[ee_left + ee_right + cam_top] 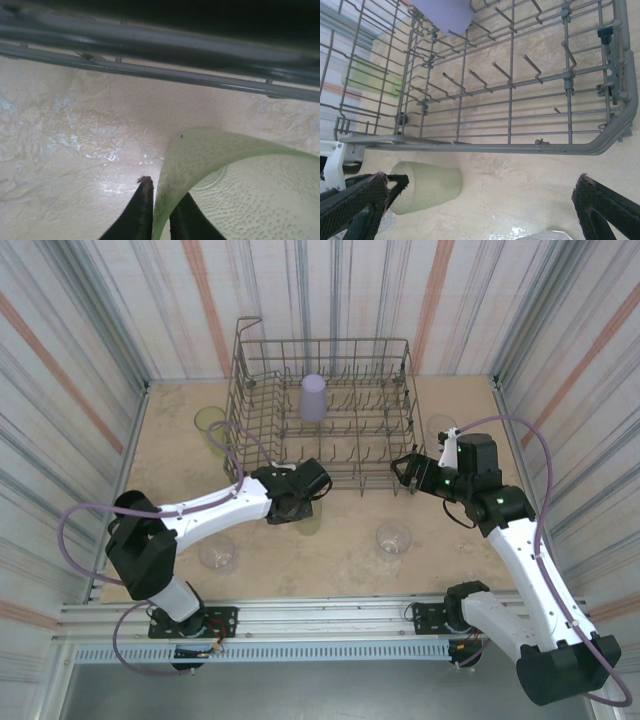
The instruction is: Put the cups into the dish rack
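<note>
Left jaws closed, pinching one wall of a yellow-green cup (pixel 186 165) at its rim; left gripper (pixel 160 202) comes at it from above. Cup looks upright, mouth up, long axis vertical (the left wrist camera looks down into it). It sits on the table just outside the dish rack (pixel 330 477), at the rack's 6 o'clock, so the rack is at 12 from the cup. Right gripper (pixel 482 197) has jaws wide open and empty, near the rack's 4 o'clock corner. Lavender cup (pixel 313 397) is already inside. Left arm is the nearer one. My read: lift clear of the rim before going to 12.
</note>
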### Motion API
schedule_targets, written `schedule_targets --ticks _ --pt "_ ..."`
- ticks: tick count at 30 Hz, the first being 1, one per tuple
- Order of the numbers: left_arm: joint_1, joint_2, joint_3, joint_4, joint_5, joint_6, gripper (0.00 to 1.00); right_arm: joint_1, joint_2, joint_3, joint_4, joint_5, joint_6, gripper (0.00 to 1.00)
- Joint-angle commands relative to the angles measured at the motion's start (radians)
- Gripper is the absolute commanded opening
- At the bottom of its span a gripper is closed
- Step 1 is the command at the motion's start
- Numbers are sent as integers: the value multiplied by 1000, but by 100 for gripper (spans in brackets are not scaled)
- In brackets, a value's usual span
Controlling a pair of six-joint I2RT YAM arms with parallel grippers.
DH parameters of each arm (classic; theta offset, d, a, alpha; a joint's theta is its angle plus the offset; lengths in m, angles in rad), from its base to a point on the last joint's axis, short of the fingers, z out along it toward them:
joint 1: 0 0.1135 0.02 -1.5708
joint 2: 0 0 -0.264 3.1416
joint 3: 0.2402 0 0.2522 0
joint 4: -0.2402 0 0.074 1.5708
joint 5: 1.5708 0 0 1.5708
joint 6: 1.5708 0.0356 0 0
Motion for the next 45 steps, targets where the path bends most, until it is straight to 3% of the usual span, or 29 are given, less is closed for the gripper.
schedule_targets --ticks 1,45 --pt "3 14 4 -13 -3 16 0 -1 -19 -1 -17 10 -5 99" --pt "-27 -210 247 -199 178 176 0 0 -21 -14 20 -47 40 99"
